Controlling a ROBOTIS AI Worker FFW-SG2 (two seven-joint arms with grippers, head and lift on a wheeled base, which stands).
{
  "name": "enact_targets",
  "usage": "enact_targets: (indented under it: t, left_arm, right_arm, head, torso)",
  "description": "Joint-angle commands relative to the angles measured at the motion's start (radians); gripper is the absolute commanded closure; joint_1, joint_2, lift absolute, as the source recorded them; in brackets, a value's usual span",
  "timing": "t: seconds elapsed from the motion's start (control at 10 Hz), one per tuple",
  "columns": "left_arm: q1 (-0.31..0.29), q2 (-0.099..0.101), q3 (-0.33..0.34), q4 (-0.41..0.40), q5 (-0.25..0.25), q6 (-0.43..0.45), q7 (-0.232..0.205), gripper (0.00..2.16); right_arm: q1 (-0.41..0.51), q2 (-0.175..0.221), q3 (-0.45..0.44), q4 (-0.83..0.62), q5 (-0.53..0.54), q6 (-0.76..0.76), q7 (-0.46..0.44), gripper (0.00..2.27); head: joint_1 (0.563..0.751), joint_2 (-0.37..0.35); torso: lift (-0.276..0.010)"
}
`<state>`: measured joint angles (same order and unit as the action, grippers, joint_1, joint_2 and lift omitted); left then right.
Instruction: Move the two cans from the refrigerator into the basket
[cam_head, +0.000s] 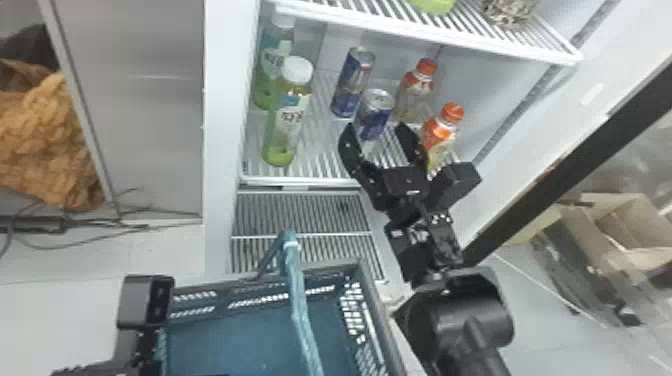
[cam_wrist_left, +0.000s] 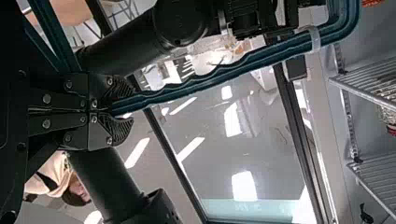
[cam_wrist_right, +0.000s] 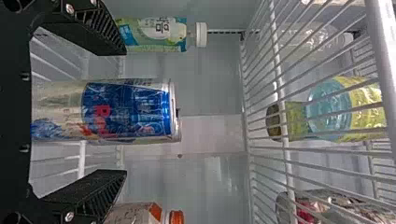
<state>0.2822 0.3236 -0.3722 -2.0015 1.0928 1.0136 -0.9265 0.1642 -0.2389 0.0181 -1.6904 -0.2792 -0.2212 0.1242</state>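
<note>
Refrigerator shelf (cam_head: 300, 181) bears near can (cam_head: 374, 115) and far can (cam_head: 352, 82), just beyond the right gripper (cam_head: 376, 126), its fingers apart; probably slick and thin-walled, each wants gentle mid-body pressure. The left gripper (cam_wrist_left: 132, 107) clasps the basket handle (cam_wrist_left: 210, 78).

1. Front can (cam_head: 375, 111): blue and silver, with red lettering.
2. Rear can (cam_head: 352, 84): blue and silver, with a little red.
3. Tall bottles (cam_head: 282, 145): green, with blue-and-white labels; the nearer has a white cap.
4. Small bottles (cam_head: 440, 131): orange-red caps.
5. Basket (cam_head: 230, 337): dark teal, slotted sides.
6. Handle (cam_head: 300, 305): teal, pale band.
7. Shelf (cam_head: 305, 181): white, striped with parallel bars.
8. Right claw (cam_head: 376, 127): black, ridged inside.
</note>
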Motion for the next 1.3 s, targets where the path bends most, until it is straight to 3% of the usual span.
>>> enact_targets:
  t: [0.0, 0.3, 0.6, 0.9, 1.2]
  left_arm:
    - [-0.002, 0.000, -0.001, 0.000, 0.000, 0.000, 0.000, 1.16]
    - [-0.002, 0.000, -0.001, 0.000, 0.000, 0.002, 0.000, 1.16]
    - [-0.010, 0.002, -0.003, 0.002, 0.002, 0.000, 0.000, 1.16]
    - [-0.012, 0.003, -0.009, 0.005, 0.010, -0.002, -0.002, 1.16]
    - [-0.012, 0.005, -0.009, 0.005, 0.016, -0.005, -0.002, 1.16]
  right_arm:
    - [-0.019, 0.000, 0.004, 0.015, 0.000, 0.000, 0.000, 0.10]
    - [-0.046, 0.001, 0.006, 0.057, -0.006, 0.000, 0.000, 0.18]
    - [-0.073, -0.002, 0.030, 0.082, -0.072, 0.044, 0.002, 0.94]
    - [-0.069, -0.007, 0.040, 0.055, -0.082, 0.047, 0.003, 0.99]
    - [-0.010, -0.013, 0.034, -0.073, -0.116, 0.059, 0.003, 0.99]
  head:
    - [0.695, -0.350]
    - [0.695, -0.350]
    - [0.695, -0.350]
    - [0.695, -0.350]
    - [0.695, -0.350]
  torso:
    - [-0.276]
    - [-0.276]
    - [-0.276]
    - [-0.276]
    - [-0.276]
